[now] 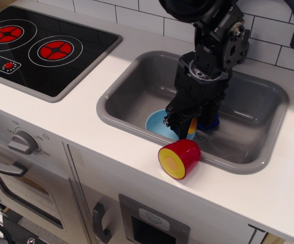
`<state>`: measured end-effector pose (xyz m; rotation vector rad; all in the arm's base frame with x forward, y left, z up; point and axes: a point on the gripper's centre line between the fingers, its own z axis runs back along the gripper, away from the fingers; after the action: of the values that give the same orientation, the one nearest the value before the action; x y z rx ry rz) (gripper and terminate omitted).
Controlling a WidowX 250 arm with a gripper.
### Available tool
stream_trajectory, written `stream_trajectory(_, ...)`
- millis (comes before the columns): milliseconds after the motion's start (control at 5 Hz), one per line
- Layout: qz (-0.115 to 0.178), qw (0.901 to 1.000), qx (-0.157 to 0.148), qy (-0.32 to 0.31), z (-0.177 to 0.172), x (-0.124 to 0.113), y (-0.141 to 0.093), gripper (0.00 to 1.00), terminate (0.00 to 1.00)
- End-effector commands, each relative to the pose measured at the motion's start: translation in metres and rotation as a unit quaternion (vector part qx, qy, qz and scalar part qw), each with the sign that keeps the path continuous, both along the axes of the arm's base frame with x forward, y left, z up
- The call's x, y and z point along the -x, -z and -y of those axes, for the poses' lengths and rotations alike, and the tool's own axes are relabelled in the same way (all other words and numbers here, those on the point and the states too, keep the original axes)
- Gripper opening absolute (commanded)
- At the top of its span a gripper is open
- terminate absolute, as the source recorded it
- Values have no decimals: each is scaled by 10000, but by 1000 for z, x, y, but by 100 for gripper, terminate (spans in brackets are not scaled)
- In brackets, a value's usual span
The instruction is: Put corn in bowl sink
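My black gripper [184, 126] hangs low inside the grey sink [136, 84], right over the right half of the light-blue bowl [156, 123]. It is shut on the yellow corn [192, 128], of which only a small yellow-orange patch shows between the fingers, at about the bowl's rim height. I cannot tell whether the corn touches the bowl. The arm hides the right part of the bowl.
A red half-fruit with a yellow face [179, 158] lies on the sink's front rim, just below the gripper. A blue grape cluster [211, 122] is mostly hidden behind the arm. The black stovetop [40, 48] is at the left and a dark faucet [228, 40] stands behind the sink.
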<state>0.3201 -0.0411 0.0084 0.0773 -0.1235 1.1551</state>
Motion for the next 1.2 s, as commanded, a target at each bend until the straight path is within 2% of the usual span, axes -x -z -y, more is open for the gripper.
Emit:
stream_trajectory(0,274,9994,159,-104,3,3,-23,100,0)
stream_trajectory(400,309,9994,168,-47,2,2,-33,100,0)
stream_trajectory(600,366,9988,330,24,3,1,-51,100,0)
stream_trajectory(800,374,9986,309,219,1,-2,-65,100,0)
stream_trajectory(1000,374,9986,309,219,1,-2,-65,100,0)
